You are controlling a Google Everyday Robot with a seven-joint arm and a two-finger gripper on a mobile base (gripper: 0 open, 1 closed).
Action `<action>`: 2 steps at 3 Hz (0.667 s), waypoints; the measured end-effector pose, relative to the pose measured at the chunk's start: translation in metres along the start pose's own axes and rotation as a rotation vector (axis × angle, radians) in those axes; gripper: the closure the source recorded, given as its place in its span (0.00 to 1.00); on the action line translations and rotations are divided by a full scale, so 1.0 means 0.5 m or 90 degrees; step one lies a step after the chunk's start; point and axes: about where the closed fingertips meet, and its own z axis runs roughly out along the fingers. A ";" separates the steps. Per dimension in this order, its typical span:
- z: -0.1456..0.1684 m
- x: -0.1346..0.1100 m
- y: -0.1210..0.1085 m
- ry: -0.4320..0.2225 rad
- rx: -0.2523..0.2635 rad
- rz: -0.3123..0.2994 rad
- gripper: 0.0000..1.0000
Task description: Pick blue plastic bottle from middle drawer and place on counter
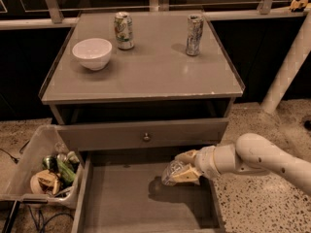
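Lift stage. Blue plastic bottle point(171, 173) lies on its side between the two tan fingers point(187, 155) of the hand point(179, 169), which is closed narrow around it. A shadow beneath it on the floor of the middle drawer point(131, 203) suggests the bottle hangs just clear of that floor, toward the drawer's right wall. The arm reaches in from the right. Judged step: pick made, lift-out and transfer not yet done. Next move calls for raising the bottle up and out past the closed drawer front point(112, 136) above, over the front edge of the worktop point(155, 76), then setting it down on the bare front half. The drawer holds nothing else in view. On the worktop are a white bowl point(92, 53) at the left side about midway back, one can point(124, 30) just behind and right of it, and a second can point(194, 35) toward the back right corner. Clear bin point(24, 152) on the floor left of the drawer holds mixed rubbish.
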 end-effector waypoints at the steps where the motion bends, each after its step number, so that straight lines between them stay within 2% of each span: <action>1: -0.060 -0.071 0.022 -0.030 -0.003 -0.050 1.00; 2: -0.128 -0.154 0.040 -0.051 -0.002 -0.103 1.00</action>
